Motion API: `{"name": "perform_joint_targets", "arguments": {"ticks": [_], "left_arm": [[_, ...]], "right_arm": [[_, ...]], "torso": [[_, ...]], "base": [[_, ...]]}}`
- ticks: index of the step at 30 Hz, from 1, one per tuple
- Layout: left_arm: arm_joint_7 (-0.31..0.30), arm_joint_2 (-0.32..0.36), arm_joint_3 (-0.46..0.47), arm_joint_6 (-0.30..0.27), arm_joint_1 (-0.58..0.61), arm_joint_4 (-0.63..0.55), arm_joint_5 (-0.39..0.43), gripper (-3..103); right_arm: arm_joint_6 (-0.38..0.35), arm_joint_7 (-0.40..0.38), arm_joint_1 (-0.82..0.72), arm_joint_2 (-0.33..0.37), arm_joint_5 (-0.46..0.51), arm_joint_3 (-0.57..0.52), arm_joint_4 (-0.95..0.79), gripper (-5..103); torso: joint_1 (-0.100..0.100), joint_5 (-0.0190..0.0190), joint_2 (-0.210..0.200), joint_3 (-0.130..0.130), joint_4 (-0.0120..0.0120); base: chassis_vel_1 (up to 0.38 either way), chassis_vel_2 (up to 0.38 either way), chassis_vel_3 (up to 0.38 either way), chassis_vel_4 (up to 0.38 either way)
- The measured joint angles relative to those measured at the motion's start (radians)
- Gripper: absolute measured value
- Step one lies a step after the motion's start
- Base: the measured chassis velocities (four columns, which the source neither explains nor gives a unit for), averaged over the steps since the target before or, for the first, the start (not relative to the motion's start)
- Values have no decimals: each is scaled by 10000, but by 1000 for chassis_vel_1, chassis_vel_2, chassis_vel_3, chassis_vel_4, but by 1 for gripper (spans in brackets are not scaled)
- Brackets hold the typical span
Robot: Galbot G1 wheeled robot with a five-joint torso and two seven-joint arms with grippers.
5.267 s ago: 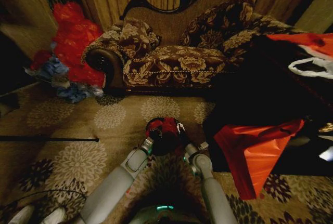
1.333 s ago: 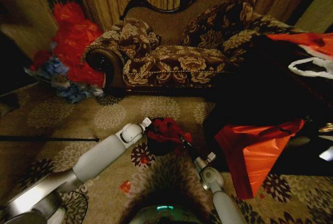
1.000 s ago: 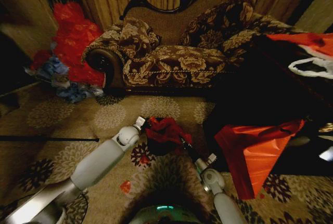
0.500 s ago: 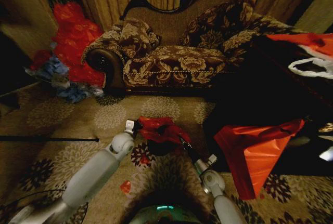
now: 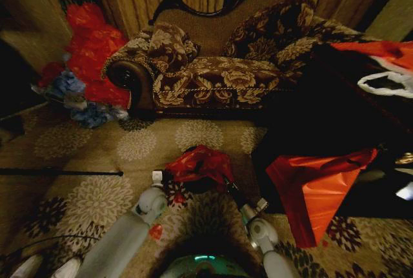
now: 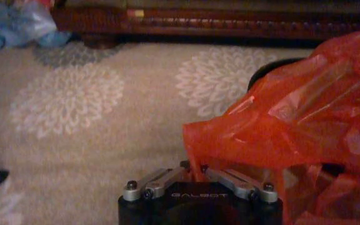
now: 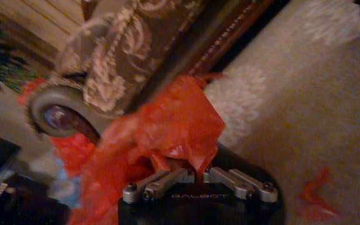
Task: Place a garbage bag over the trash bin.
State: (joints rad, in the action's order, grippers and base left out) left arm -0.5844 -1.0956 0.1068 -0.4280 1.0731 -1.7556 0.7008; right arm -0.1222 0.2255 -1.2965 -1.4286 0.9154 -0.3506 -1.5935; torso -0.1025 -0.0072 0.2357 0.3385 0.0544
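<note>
Both grippers' fingers (image 6: 196, 174) pinch the garbage bag (image 5: 197, 162); wrist views show the pinches.

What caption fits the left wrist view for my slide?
Left end effector shut on an edge of the red garbage bag, which is draped over the black trash bin on the floral carpet.

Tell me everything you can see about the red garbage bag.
The garbage bag is thin, shiny, crinkled red plastic film. It lies bunched over the top of the black trash bin on the carpet before the sofa. The left gripper and right gripper each pinch an edge, stretching it between them.
</note>
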Motion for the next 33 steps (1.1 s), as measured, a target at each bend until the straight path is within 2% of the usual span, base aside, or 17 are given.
{"name": "perform_joint_targets", "arguments": {"ticks": [2,5,7,10,11,15,24,33], "left_arm": [[49,-262,-28,268,-74,421,-8,0],[122,-482,-63,505,-228,814,-42,0],[196,-608,-69,651,-336,1051,-74,0],[366,-1158,-51,1179,-770,2128,-225,0],[366,-1158,-51,1179,-770,2128,-225,0],[599,-1638,7,1697,-1143,3415,-572,0],[854,-1801,42,1963,-1229,4414,-1011,0],[1065,-1861,50,2074,-1257,4619,-1245,0]], "right_arm": [[296,39,222,-123,-518,6,671,0],[469,75,409,-202,-779,9,1110,0],[486,75,485,-232,-790,17,1248,0],[495,70,775,-335,-780,43,1635,0],[495,70,775,-335,-780,43,1635,0],[494,70,1126,-413,-762,46,2070,0],[494,103,1576,-516,-810,6,2947,0],[621,163,1788,-643,-1205,-65,3592,0]], "torso": [[0,0,0,0,-1],[-1,-1,0,1,-1],[-1,-1,0,1,0],[-1,-3,0,1,0],[-1,-3,0,1,0],[-2,-2,0,2,1],[-2,-1,0,2,0],[-2,-1,0,1,0]], "base": [[0,0,0,0],[0,0,0,0],[0,0,0,0],[0,0,0,0],[0,0,0,0],[0,0,0,0],[0,0,0,0],[0,0,0,0]]}}
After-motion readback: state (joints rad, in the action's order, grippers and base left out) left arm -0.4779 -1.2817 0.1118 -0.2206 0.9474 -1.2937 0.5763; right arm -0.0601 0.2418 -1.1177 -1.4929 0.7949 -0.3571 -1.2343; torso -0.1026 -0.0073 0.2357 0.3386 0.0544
